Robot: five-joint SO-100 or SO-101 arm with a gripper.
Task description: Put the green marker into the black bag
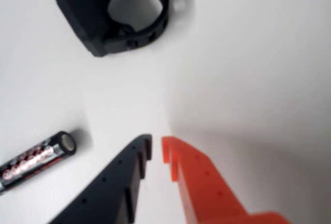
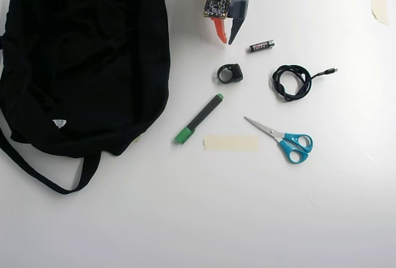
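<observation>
- Green marker (image 2: 199, 118) is lying at centre frame in the overhead view, right of the black bag (image 2: 80, 57).
- End effector (image 1: 156, 146) is hovering nearly closed, gripping nothing, over the desk (image 2: 247, 218).

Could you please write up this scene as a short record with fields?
surface: white table
gripper: jaws nearly closed, holding nothing, at the top of the overhead view
green marker: lying flat, untouched, right of the bag
black bag: left side, white label visible
nearest to gripper: battery and black ring-shaped part
other items: coiled cable, blue-handled scissors, tape strip
task progress: marker not yet picked up
</observation>
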